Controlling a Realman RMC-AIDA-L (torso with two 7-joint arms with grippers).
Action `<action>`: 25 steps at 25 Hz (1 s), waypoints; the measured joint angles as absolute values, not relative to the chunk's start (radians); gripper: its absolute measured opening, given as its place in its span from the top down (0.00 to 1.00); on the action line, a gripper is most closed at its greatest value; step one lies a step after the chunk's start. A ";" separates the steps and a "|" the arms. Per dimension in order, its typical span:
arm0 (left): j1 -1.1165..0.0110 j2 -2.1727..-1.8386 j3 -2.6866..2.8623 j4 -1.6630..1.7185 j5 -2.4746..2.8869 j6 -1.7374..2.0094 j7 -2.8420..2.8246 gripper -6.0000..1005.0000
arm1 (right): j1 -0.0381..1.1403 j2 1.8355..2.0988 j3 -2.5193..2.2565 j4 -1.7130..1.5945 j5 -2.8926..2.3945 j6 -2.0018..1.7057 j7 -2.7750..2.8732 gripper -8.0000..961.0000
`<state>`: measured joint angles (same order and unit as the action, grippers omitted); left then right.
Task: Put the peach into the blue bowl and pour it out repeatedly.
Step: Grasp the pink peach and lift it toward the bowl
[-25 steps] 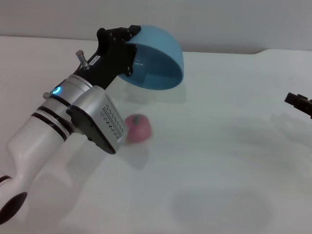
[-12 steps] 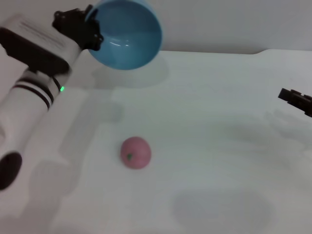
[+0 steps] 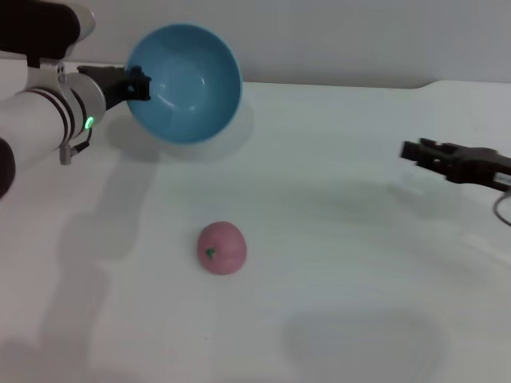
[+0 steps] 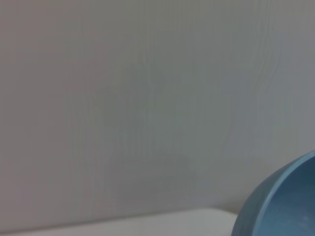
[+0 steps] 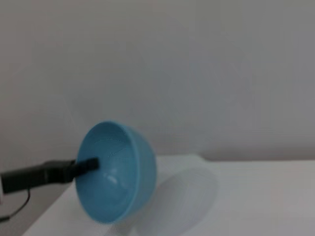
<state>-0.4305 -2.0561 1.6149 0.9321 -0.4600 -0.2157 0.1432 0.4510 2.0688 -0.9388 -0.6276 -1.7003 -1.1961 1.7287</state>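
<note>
While the left end effector [image 3: 137,84] is gripping the blue bowl [image 3: 188,80] by its rim, tipped and empty above the counter [image 3: 335,263], the peach [image 3: 221,248] is lying below (poured out, presumably); the right end effector [image 3: 417,150] is hovering apart, its grip state unclear.

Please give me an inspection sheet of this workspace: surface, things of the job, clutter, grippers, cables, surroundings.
Surface: white table, bare apart from the peach.
Job's things: peach lying on the table, outside the bowl; blue bowl held above the table, tipped on its side, nothing inside.
Clutter: nothing seen.
Grippers: left gripper clamped on the blue bowl's rim; right gripper over the table's right side, holding nothing.
Cables: thin loop under the right arm at the picture's edge.
Surroundings: plain grey wall behind the table.
</note>
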 joint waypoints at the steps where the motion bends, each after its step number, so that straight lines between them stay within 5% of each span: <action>1: -0.431 -2.056 1.604 0.950 -0.460 -0.260 0.143 1.00 | 0.470 2.069 -0.939 -0.615 -1.717 -1.195 1.728 0.52; 16: -0.491 -2.053 1.241 1.137 -0.550 -0.946 0.154 0.99 | 0.627 2.076 -1.255 -0.586 -1.825 -1.150 1.727 0.51; 25: -0.428 -2.052 1.171 1.197 -0.637 -1.005 0.223 0.99 | 0.715 2.087 -1.473 -0.561 -1.736 -1.100 1.726 0.51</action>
